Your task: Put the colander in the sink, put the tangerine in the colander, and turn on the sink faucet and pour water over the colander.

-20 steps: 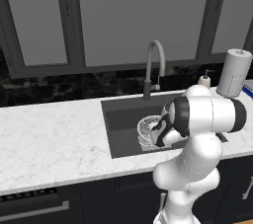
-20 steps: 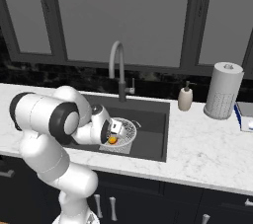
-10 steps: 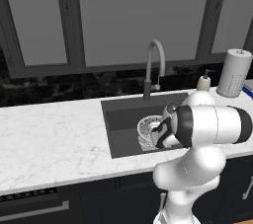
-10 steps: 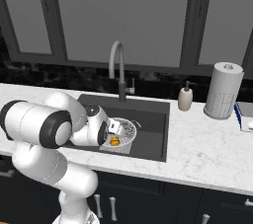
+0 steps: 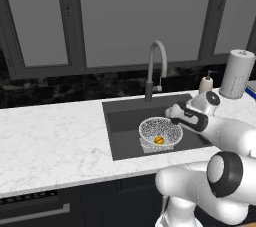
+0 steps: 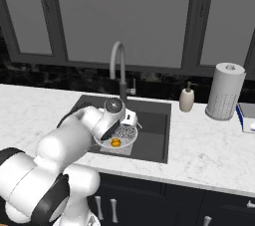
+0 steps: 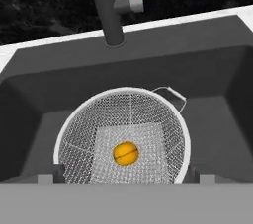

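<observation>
Seeing colander (image 7: 123, 141) seated in sink (image 7: 217, 70), tangerine (image 7: 125, 153) inside it. Claw (image 5: 172, 115) empty above the rim, tips spread wide. Next I want the faucet (image 5: 156, 66) lever: small, rigid, probably slick; push at its tip.

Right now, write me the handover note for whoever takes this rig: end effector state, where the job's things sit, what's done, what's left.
End effector: holds nothing, fingers spread wide, above the near side of the large dark grey recessed sink.
Round silvery-white wire-mesh colander: sitting in the sink, over the lighter grey patch at its bottom.
Small round orange tangerine: resting inside the colander at its middle.
Tall grey gooseneck faucet: at the back of the sink; no water visible.
Done: colander in sink, tangerine in colander.
Left: turn on the faucet and get water running over the colander.
</observation>
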Motion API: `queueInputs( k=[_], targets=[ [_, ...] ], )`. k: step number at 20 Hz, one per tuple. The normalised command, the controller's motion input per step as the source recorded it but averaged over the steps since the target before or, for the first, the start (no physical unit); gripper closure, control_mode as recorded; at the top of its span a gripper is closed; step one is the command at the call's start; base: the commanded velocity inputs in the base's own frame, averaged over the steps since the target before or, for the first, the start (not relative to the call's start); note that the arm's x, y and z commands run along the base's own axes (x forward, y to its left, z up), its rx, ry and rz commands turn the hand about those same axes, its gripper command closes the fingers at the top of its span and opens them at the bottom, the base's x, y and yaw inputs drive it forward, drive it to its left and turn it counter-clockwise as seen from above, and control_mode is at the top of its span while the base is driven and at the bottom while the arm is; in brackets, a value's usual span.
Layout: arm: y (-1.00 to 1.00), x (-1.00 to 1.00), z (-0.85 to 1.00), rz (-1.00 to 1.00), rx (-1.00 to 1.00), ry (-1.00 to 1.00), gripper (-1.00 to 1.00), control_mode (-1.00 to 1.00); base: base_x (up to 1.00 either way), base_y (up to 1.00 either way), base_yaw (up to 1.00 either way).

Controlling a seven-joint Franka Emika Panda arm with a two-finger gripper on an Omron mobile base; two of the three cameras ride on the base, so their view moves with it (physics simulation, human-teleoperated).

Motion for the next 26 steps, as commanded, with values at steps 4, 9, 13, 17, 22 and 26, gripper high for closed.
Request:
queueInputs(
  k=[4,9,13,17,22,26],
  targets=[
    [-0.61,-0.08,0.91,0.11,0.14,-0.16,-1.0,-1.0,0.0,0.0,0.0],
    [-0.3,0.0,0.11,0.0,-0.01,-0.27,-1.0,-1.0,0.0,0.0,0.0],
    [0.0,0.0,-0.12,0.0,-0.15,-0.5,-1.0,-1.0,0.0,0.0,0.0],
    [0.0,0.01,-0.28,0.0,-0.06,-0.35,-1.0,-1.0,0.0,0.0,0.0],
    [-0.02,0.06,0.0,0.0,0.03,-0.23,-1.0,-1.0,0.0,0.0,0.0],
    [0.0,0.07,0.01,0.02,0.02,-0.29,-1.0,-1.0,0.0,0.0,0.0]
  ],
)
